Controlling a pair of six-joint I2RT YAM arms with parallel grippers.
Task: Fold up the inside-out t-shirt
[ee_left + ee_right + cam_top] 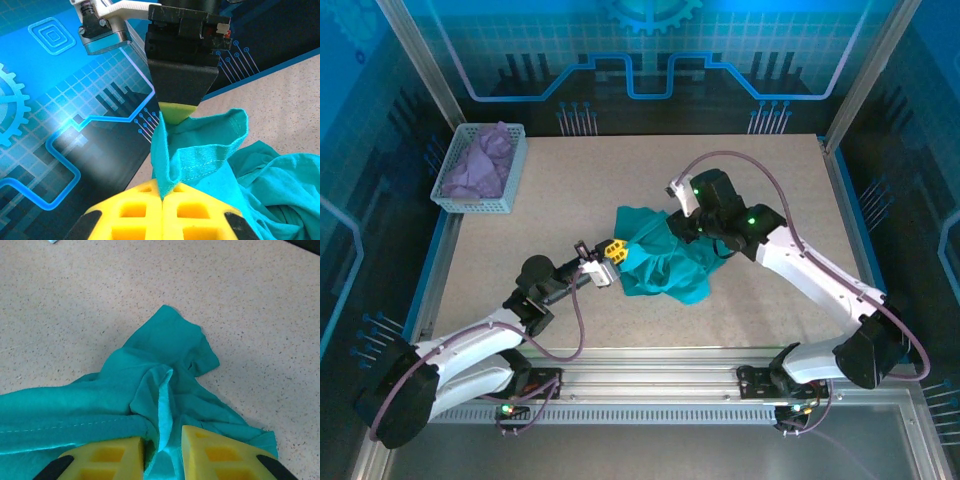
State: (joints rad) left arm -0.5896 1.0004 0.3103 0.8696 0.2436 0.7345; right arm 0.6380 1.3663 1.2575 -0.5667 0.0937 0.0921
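The teal-green t-shirt (665,265) lies crumpled in the middle of the table. My left gripper (613,250) is at its left edge, shut on a stitched hem of the t-shirt (200,150), which rises from between the closed yellow pads (162,197). My right gripper (682,230) reaches down onto the shirt's top part. In the right wrist view its fingers (210,452) stand apart, open, with a raised fold of the t-shirt (165,345) between them. The white neck tag is hidden.
A grey basket (510,175) holding a lavender cloth (478,162) stands at the table's back left corner. Bare speckled tabletop (570,190) surrounds the shirt. A metal frame rail runs along the near edge.
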